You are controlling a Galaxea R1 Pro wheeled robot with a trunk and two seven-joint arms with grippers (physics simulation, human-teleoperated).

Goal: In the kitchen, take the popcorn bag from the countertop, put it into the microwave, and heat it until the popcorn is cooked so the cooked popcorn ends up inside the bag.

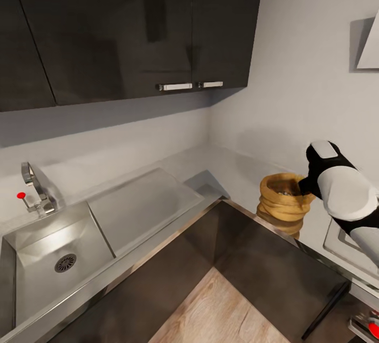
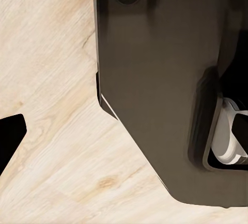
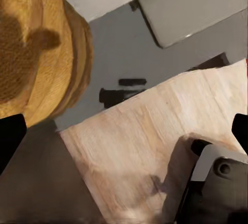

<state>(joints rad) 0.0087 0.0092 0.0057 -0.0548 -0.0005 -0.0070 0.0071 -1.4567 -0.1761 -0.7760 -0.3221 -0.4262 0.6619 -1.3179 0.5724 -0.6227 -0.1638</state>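
A sunken steel sink (image 1: 52, 258) occupies the left of the smooth grey steel countertop (image 1: 142, 203), with open worktop running to the corner. The squat mustard-yellow wrinkly popcorn bag (image 1: 283, 197) stands near the front edge. The right gripper (image 1: 304, 186) touches its rim; I cannot tell its opening.

Right arm (image 1: 345, 187): smooth white rounded shells w/ black sections between, glossy plastic look; end part near the wrist is black w/ a flat white oval cap on top. Lower segment at frame edge is white-grey, same rounded form. Right wrist cam: black finger tips (image 3: 10, 139) at both sides of pic, plain, no markings. Left wrist cam: black finger tips (image 2: 10, 136) at both sides; big dark grey-brown base body (image 2: 155, 90) w/ rounded edges, round recess near its top, white ring-shaped wheel part (image 2: 227, 136) set in a dark housing.
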